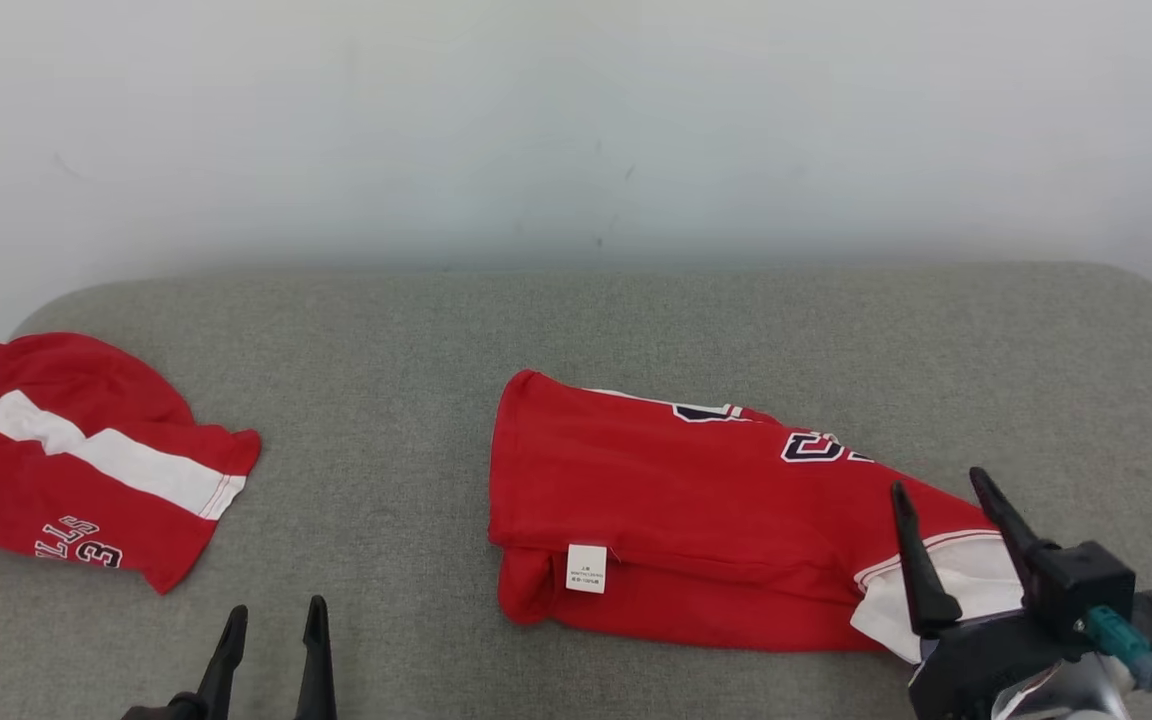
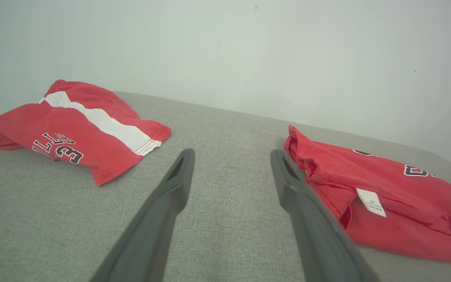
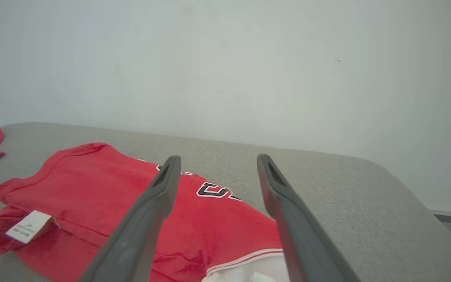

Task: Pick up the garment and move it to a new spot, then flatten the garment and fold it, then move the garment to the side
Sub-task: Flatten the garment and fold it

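Second red garment (image 1: 86, 470), white-striped, lay rumpled at 9 o'clock. Left gripper (image 1: 276, 606) at 7 o'clock stood with jaws apart, empty. Garment (image 1: 696, 500), soft red knit, lay folded from centre toward 4 o'clock on grey woven surface (image 1: 576, 330), care tag (image 1: 586, 568) exposed. Right gripper (image 1: 938, 480) hung unclenched, empty, over white hem. Recommended: pinch all layers together, carry low, keep fold intact.

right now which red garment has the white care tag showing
The folded red garment beside the right claw; the left red garment shows a white stripe, no tag.
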You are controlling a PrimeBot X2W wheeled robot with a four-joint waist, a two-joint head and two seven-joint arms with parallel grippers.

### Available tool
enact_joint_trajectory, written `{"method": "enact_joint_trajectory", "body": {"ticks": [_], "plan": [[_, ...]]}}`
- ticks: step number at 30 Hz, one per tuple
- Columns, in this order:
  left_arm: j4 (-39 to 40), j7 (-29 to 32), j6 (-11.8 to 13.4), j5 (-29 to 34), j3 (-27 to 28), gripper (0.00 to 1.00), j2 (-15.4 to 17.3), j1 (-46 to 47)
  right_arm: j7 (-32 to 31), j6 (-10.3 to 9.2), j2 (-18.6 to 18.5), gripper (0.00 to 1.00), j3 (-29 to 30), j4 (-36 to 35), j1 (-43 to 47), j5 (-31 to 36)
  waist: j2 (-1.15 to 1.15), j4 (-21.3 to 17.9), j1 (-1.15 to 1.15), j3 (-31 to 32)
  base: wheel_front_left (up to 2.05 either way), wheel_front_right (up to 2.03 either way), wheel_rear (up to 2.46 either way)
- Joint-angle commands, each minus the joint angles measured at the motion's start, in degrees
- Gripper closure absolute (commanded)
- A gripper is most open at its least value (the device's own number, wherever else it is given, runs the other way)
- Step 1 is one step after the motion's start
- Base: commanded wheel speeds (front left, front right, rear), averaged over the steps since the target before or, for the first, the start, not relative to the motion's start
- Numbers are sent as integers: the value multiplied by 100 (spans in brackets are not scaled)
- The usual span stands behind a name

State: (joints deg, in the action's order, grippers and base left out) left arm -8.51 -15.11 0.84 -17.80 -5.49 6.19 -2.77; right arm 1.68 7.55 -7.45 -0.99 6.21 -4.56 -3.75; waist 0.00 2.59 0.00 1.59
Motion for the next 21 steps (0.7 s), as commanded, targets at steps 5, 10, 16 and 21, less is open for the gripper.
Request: {"method": "enact_joint_trajectory", "body": {"ticks": [5,10,16,21], "plan": [[36,-7,-9,45,64,0,-32,-163,425,-13,119,0,-377,68,345,-101,0,-27,0,200,0,0,0],[91,-7,2,74,92,0,-87,-267,476,-13,167,0,-473,146,628,-144,0,-74,0,262,0,0,0],[130,-7,-3,89,145,0,-131,-354,343,-13,216,0,-252,175,785,-122,0,-151,0,264,0,0,0],[144,-7,-22,121,161,0,-159,-333,-227,-13,233,0,-32,326,609,-17,0,-224,0,241,0,0,0]]}}
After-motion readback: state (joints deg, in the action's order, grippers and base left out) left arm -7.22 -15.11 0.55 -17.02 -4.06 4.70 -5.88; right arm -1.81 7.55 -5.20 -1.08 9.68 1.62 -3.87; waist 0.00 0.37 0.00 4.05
